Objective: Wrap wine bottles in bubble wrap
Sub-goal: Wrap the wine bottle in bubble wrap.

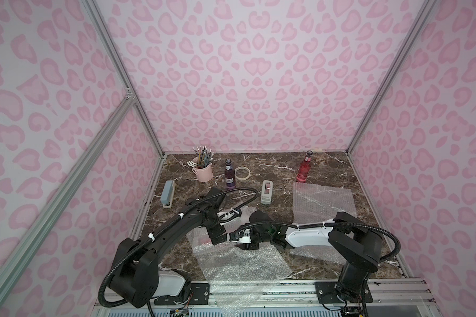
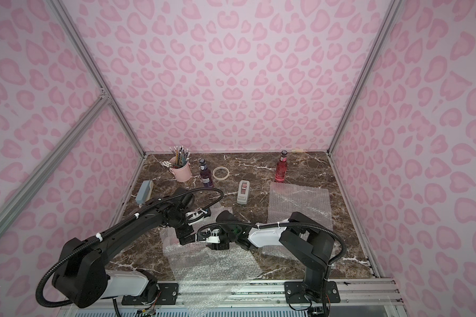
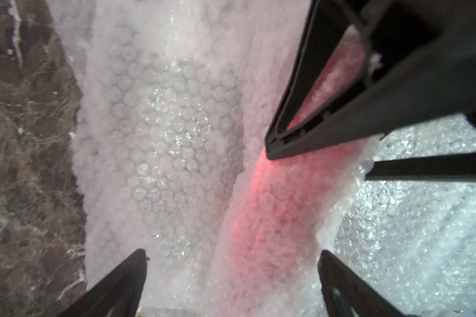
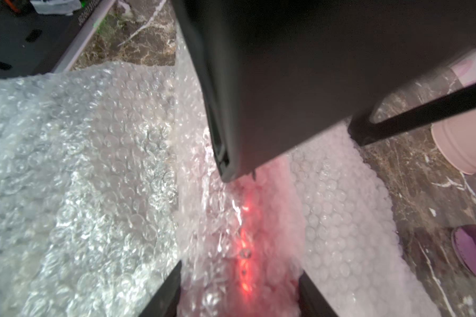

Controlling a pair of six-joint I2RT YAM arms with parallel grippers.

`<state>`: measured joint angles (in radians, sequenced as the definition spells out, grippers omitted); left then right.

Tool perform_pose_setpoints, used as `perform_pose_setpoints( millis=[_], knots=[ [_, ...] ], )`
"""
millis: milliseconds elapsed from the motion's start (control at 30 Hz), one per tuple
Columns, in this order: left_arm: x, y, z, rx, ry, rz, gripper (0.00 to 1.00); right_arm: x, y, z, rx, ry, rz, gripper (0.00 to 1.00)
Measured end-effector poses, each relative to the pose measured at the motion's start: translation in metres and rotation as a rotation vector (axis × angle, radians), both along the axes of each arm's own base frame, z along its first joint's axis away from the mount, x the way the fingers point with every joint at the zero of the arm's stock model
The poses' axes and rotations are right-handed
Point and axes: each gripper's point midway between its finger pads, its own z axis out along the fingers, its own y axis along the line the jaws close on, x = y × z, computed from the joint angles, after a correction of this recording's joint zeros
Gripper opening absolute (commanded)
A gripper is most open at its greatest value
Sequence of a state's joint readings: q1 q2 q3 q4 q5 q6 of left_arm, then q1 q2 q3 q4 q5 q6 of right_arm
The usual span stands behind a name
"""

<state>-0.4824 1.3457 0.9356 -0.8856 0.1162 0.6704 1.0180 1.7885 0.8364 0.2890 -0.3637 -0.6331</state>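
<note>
Lying on its side at the front centre of the brown marble-patterned tabletop (image 1: 275, 164), one slim pink-red glass bottle (image 3: 261, 219) shows only as a red glow through the clear bubbled plastic sheet (image 1: 239, 263) folded over it. The sheet's near end hangs past the table's front edge onto the metal rail (image 1: 291, 295). Left gripper (image 3: 231, 252): jaws spread wide to either side of the covered bottle, grasping nothing. Right gripper (image 4: 239, 269): black fingers flank the same bundle from the opposite end, partly parted; whether they pinch the wrap or stand free of it cannot be told. In both top views the two grippers stand nearly tip to tip over the bundle. Second bubble wrap sheet (image 1: 323, 203): flat, right of centre, its near end under the right arm. Second pink-red bottle (image 1: 303, 170): upright at that sheet's far edge, near the back wall. Dark purple bottle with white label (image 1: 229, 175): upright, back left, between a pink cup of pencils (image 1: 203, 172) and a ring of tape (image 1: 243, 173). Grey tape dispenser (image 1: 266, 192): mid-table, well apart from the bundle. Grey-blue stapler (image 1: 167, 193): at the left edge.
</note>
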Motion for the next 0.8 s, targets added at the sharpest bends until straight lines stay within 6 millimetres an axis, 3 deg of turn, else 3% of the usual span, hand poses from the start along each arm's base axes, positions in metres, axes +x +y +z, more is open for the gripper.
perform_pose_setpoints(
  millis=[67,133,367,533,667,800],
  knots=[
    [-0.001,0.007,0.003,0.014,-0.006,0.011,0.99,0.002,-0.003,0.001,-0.004,-0.025,-0.015,0.55],
    [-0.008,0.011,0.001,0.027,0.041,0.034,0.99,0.002,-0.013,-0.010,-0.055,-0.040,-0.033,0.55],
    [0.008,0.017,0.005,0.018,0.039,0.164,1.00,0.003,-0.014,-0.012,-0.092,-0.096,-0.053,0.59],
    [0.008,0.012,0.037,-0.082,-0.054,0.186,0.99,0.005,-0.014,-0.018,-0.129,-0.097,-0.063,0.61],
    [-0.006,0.009,0.061,-0.167,-0.120,0.145,0.98,0.008,-0.011,-0.022,-0.152,-0.078,-0.069,0.54],
    [-0.034,0.015,0.056,-0.176,-0.106,0.075,0.99,0.009,-0.010,-0.019,-0.159,-0.016,-0.072,0.46]
  ],
)
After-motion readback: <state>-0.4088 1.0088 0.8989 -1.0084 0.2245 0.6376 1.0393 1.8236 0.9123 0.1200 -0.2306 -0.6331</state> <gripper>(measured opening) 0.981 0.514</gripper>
